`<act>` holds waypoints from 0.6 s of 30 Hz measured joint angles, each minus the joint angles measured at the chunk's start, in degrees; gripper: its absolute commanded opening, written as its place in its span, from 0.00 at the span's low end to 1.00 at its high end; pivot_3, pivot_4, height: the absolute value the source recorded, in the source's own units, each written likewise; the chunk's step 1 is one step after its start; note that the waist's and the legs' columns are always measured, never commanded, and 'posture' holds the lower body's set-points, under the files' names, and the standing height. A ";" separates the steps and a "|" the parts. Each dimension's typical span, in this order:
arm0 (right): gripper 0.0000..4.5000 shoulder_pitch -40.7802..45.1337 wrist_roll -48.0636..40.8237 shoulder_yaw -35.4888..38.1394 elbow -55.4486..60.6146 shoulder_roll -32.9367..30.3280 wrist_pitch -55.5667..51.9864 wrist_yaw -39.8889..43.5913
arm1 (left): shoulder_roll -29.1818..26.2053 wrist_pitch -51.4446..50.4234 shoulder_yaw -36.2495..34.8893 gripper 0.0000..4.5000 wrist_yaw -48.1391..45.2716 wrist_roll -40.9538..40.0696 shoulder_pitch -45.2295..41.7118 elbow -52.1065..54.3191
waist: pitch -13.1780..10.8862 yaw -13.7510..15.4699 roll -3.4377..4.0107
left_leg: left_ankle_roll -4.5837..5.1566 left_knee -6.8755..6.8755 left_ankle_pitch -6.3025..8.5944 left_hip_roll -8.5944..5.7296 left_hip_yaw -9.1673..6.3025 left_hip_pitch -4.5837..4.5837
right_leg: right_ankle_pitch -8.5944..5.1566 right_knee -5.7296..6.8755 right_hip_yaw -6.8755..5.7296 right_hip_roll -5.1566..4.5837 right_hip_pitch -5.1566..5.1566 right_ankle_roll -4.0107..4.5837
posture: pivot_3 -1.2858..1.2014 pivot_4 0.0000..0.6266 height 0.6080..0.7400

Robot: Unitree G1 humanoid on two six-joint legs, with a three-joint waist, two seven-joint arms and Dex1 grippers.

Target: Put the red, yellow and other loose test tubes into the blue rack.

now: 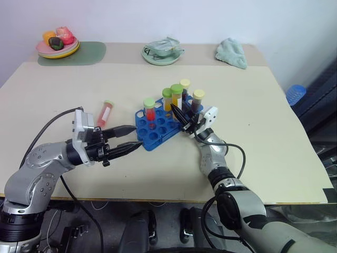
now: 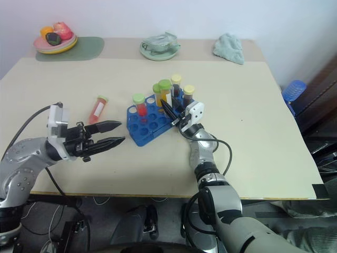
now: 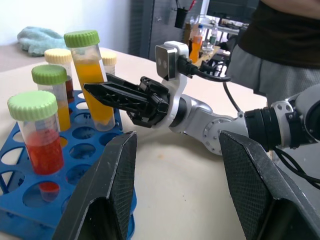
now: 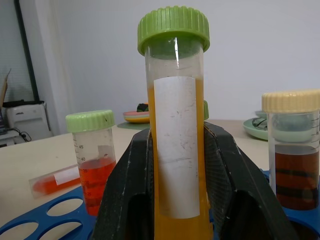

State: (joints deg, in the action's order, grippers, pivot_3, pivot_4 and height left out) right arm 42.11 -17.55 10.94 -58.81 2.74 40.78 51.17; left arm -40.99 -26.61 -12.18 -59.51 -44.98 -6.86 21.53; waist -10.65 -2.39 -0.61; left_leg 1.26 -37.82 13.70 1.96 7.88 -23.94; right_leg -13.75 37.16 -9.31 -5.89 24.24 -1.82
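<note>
Currently lying flat on the counter (image 1: 63, 105), long axis fore-aft, just beyond the open, empty left end effector (image 1: 126, 138): loose red tube (image 1: 105, 113); right end effector (image 1: 179, 116) closed at the blue rack (image 1: 150, 138).

Blue rack (image 1: 156, 132) glossy moulded plastic, orange-filled test tube (image 4: 176, 150) clear smooth plastic with ribbed green cap and matt white paper label, right gripper's fingers (image 4: 227, 185) black with fine textured pads, table (image 1: 263, 132) matt cream, towel (image 1: 231, 52) soft nubbly cloth.
</note>
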 measured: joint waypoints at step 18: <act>0.17 -1.13 -0.35 0.03 1.41 -1.77 0.16 0.09 | 0.46 0.00 0.05 0.59 -0.07 0.02 -0.64 -0.06 | 0.07 1.41 -0.10 | -0.07 0.00 0.15 -0.07 0.00 0.02 | -0.01 -0.15 0.00 -0.09 -0.09 0.00 | 0.52 0.24 1.00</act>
State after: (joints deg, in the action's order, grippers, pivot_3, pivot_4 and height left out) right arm 40.98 -17.90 10.97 -57.40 0.96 40.94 51.26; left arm -40.53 -26.61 -12.14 -59.57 -44.96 -7.49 21.48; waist -10.58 -0.98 -0.71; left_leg 1.19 -37.82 13.85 1.89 7.88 -23.92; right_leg -13.76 37.01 -9.31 -5.97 24.15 -1.82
